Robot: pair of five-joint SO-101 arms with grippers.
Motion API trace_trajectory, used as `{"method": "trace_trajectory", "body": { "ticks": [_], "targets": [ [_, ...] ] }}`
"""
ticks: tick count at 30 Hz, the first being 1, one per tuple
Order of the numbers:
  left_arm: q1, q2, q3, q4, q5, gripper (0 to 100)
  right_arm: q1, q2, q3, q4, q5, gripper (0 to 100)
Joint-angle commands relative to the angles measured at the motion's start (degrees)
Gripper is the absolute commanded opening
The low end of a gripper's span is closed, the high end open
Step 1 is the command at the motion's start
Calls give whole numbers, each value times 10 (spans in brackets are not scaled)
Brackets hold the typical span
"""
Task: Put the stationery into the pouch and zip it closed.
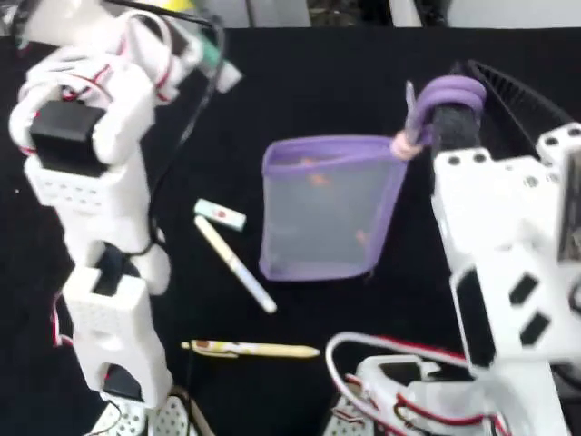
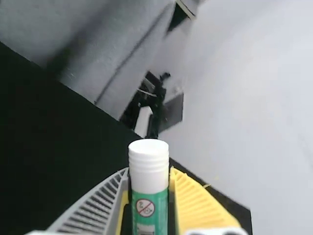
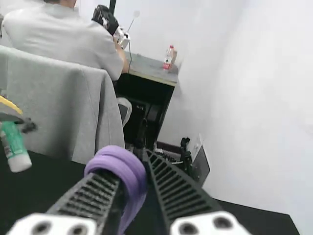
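Note:
The purple see-through pouch (image 1: 327, 213) hangs open-side up in the middle of the black table, lifted by its purple strap (image 1: 447, 93). My right gripper (image 1: 445, 104) is shut on that strap (image 3: 121, 177), which bulges between its black jaws (image 3: 142, 157). My left gripper (image 2: 148, 172) is raised at the table's far left (image 1: 207, 50), shut on a white and green glue stick (image 2: 148, 188). The glue stick (image 3: 13, 147) also appears in the right wrist view. A small eraser (image 1: 221, 215), a white pen (image 1: 236, 265) and a yellow pen (image 1: 250, 349) lie on the table left of the pouch.
The table is covered in black cloth (image 1: 345, 73). Both arms' white bodies stand along the near edge, with the left one (image 1: 100, 272) close to the pens. A grey cloth (image 3: 54, 107) hangs behind the table's far edge.

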Motion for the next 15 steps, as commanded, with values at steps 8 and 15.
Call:
{"method": "trace_trajectory", "body": {
  "ticks": [8, 15],
  "targets": [
    [132, -28, -24, 4, -56, 29, -9, 1, -15, -9, -4, 11],
    [173, -78, -24, 4, -57, 29, -7, 1, 47, -61, -5, 11]
  ]
}}
